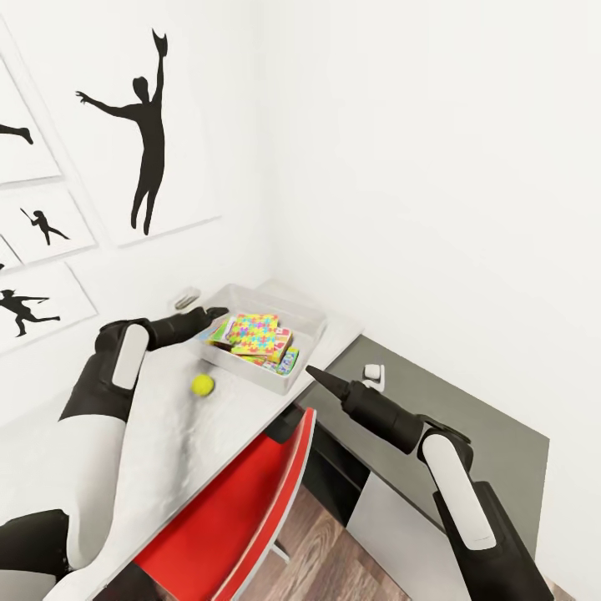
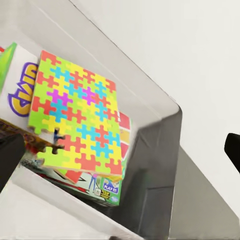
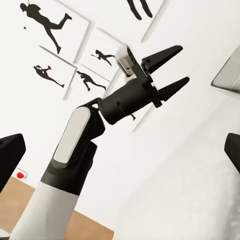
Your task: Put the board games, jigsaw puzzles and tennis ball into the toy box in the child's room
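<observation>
White desk (image 1: 179, 434) holds the bin (image 1: 310, 317); puzzles (image 1: 250, 332) lie inside. Left gripper (image 1: 219, 314) hangs spread, empty, over its rim; ball (image 1: 203, 384) sits in front of those fingers, liable to roll if nudged. Right gripper's (image 1: 313, 373) spread: wide open.

White walls (image 1: 434, 167), silhouette pictures (image 1: 142, 125), red chair (image 1: 242, 509).

The pale counter (image 1: 171, 442) runs along the picture wall. On it rest a grey toy box (image 1: 302, 321) near the far corner and a tennis ball (image 1: 203, 384) just beside it.
</observation>
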Robot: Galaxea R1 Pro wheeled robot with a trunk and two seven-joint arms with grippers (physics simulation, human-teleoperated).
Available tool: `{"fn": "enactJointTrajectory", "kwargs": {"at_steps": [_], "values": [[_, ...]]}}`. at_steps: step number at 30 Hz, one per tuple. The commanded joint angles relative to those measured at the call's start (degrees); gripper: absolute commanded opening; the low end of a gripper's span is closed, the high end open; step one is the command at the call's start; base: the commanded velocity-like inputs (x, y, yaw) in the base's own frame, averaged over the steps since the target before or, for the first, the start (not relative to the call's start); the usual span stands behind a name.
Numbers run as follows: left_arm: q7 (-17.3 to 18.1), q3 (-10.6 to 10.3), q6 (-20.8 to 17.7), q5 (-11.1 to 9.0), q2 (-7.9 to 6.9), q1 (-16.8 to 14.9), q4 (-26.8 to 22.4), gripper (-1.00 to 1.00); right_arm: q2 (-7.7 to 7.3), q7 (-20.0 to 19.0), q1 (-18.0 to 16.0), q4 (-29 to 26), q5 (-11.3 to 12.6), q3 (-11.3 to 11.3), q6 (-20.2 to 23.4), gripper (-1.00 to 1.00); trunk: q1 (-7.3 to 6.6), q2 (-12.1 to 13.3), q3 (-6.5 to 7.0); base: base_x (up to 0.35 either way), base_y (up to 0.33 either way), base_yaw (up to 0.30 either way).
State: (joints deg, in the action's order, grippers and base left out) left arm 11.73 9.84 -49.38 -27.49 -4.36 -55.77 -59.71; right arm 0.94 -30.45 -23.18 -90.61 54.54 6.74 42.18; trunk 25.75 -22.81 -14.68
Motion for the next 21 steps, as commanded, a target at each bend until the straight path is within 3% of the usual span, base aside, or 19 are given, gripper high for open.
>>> {"fn": "enactJointTrajectory", "kwargs": {"at_steps": [1,13,21], "values": [[0.34,0.12,-0.64,0.28,-0.23,-0.05,-0.11,1.0,0.03,0.01,-0.05,-0.01,0.21,-0.06,0.36,1.0,0.03,-0.11,-0.11,0.0,0.0,0.0],[0.06,-0.01,-7.05,0.49,-4.98,-0.04,-4.48,1.0,0.04,0.29,-0.05,-0.01,0.21,-0.06,0.36,1.0,0.03,-0.11,-0.11,0.0,0.0,0.0],[0.05,-0.43,-8.03,1.21,-7.23,0.67,-5.11,1.0,0.03,0.28,-0.03,-0.01,0.21,-0.06,0.36,1.0,0.03,-0.11,-0.11,0.0,0.0,0.0]]}}
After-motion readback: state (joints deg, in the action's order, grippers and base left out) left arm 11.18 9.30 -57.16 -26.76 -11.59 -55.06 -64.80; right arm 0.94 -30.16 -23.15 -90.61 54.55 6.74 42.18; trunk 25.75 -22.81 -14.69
